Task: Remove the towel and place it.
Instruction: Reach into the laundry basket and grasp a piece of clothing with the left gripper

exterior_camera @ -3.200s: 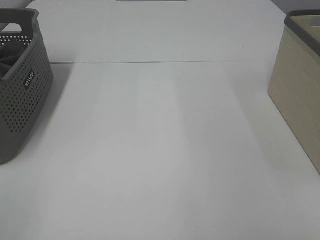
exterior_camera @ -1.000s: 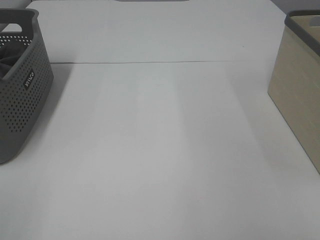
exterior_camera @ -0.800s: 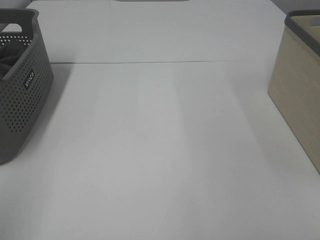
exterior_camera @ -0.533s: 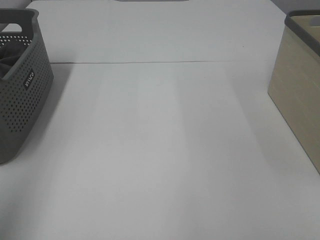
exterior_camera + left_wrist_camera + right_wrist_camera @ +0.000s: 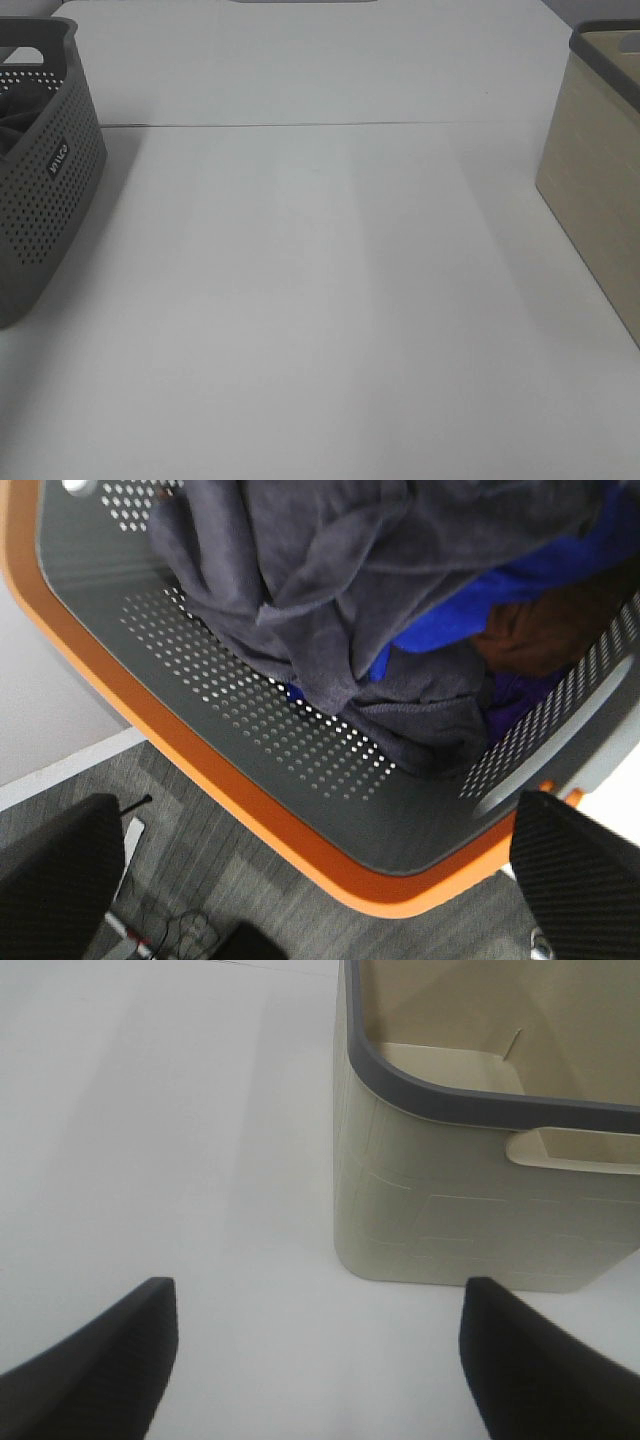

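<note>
The dark charcoal-grey towel lies crumpled inside the grey perforated basket, on top of a blue cloth. In the exterior high view the basket stands at the table's left edge, and only a dark sliver of towel shows over its rim. My left gripper is open and empty above the basket's rim, its fingers spread wide. My right gripper is open and empty over the table, next to the beige bin. Neither gripper shows in the exterior high view.
The beige bin with a dark grey rim stands at the table's right edge, and its inside looks empty. A brown cloth lies in the basket beside the blue one. The white table spans the space between the two containers.
</note>
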